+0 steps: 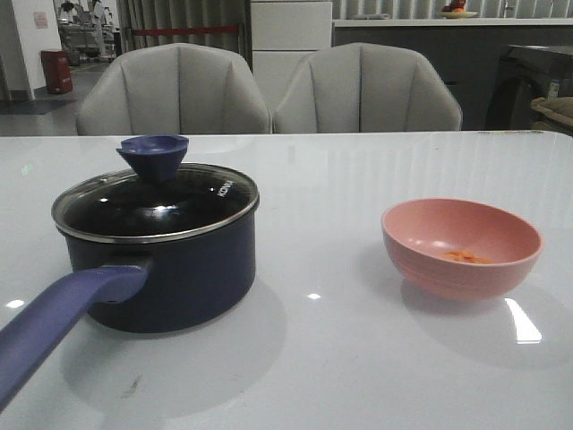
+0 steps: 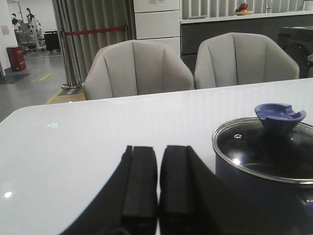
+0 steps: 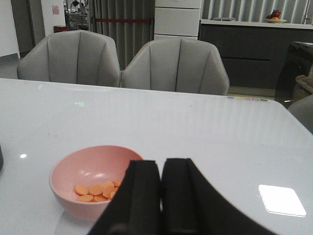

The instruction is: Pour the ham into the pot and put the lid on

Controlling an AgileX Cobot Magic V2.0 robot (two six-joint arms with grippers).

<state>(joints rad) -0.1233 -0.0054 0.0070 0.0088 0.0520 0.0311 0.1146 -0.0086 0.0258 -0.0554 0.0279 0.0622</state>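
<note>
The dark navy pot (image 1: pixel 170 273) stands on the left of the white table, its purplish-blue handle (image 1: pixel 54 327) pointing to the front left. The glass lid (image 1: pixel 157 208) with its blue knob (image 1: pixel 153 154) sits on the pot; it also shows in the left wrist view (image 2: pixel 264 149). The pink bowl (image 1: pixel 461 246) on the right holds several orange ham bits (image 1: pixel 466 257), clearer in the right wrist view (image 3: pixel 97 190). My left gripper (image 2: pixel 159 152) is shut and empty beside the pot. My right gripper (image 3: pixel 161 164) is shut and empty beside the bowl (image 3: pixel 90 178). Neither gripper shows in the front view.
Two grey chairs (image 1: pixel 175 94) (image 1: pixel 367 90) stand behind the table's far edge. A cabinet and counter lie further back. The white table (image 1: pixel 313 358) stretches between pot and bowl.
</note>
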